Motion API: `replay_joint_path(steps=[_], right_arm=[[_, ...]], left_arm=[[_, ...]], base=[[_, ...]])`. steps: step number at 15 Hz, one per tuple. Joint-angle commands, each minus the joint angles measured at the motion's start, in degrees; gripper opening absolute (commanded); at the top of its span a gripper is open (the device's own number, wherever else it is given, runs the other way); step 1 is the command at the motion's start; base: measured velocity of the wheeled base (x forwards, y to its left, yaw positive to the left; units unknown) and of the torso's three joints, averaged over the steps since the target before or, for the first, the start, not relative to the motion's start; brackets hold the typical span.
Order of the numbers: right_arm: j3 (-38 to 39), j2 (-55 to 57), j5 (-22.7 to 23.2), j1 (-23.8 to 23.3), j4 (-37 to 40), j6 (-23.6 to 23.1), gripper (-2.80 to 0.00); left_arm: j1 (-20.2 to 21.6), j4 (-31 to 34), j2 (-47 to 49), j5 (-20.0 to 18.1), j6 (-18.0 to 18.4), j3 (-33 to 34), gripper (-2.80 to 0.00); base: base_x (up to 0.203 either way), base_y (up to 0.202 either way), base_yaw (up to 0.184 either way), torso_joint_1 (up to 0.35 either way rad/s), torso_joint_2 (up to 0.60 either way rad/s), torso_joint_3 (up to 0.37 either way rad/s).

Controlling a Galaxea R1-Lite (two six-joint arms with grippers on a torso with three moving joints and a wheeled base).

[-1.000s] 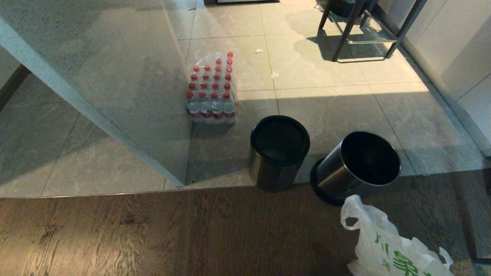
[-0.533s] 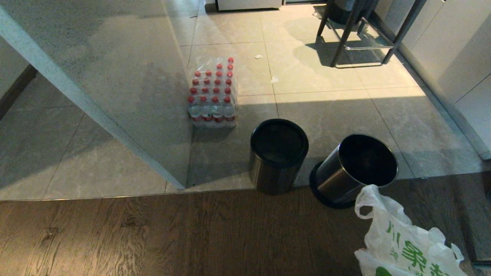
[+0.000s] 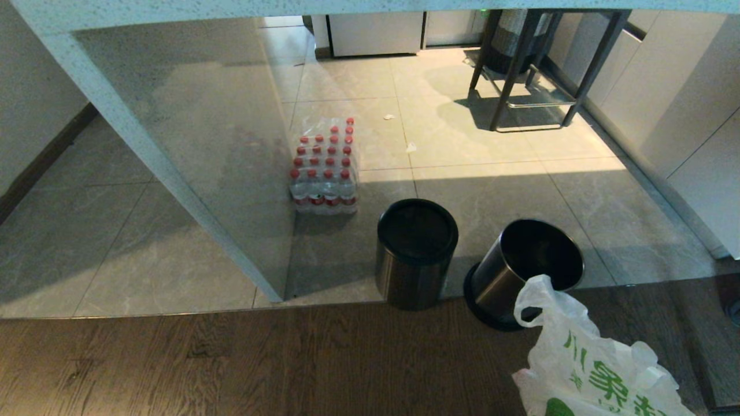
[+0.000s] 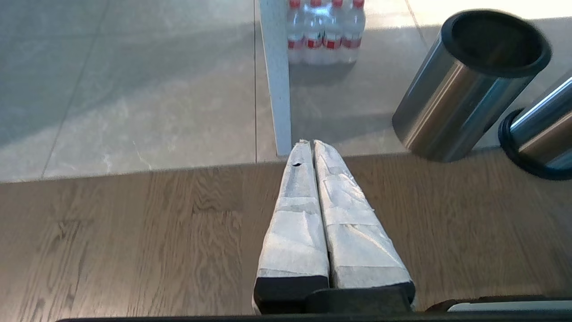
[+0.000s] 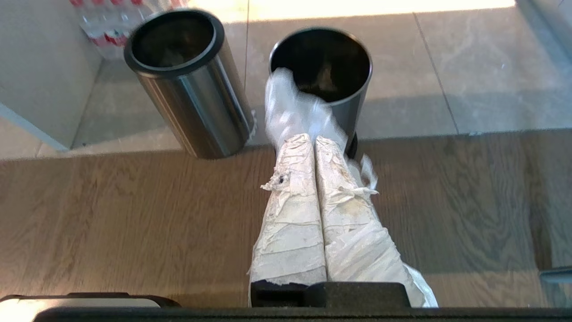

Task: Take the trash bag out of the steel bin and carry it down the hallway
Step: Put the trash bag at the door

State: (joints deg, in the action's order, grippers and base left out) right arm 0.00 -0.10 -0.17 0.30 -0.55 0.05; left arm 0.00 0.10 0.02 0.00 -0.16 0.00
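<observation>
Fingers [image 5: 313,147] pinch trash bag [image 3: 589,370], its bottom cropped.

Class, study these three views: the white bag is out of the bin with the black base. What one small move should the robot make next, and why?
Probably turn away from the bins and start carrying. The right gripper is shut on the trash bag, which hangs outside the steel bin, so removal looks done. The left gripper is shut and holds nothing.
</observation>
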Motion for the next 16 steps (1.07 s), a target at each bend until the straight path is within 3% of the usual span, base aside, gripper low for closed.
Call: replay_joint_path(steps=[1,16], right_arm=[[0.0,-2.2,0.0,0.0,0.0,0.0,-2.8],[0.0,-2.2,0.0,0.0,0.0,0.0,-2.8]], left_arm=[[0.0,0.0,0.1,0.0,-0.1,0.0,-2.8],[0.0,-0.1,0.1,0.0,-0.1,0.0,-2.8]], base=[[0.0,0.0,0.0,0.004,0.0,0.197],[0.0,0.0,0.0,0.002,0.0,0.203]])
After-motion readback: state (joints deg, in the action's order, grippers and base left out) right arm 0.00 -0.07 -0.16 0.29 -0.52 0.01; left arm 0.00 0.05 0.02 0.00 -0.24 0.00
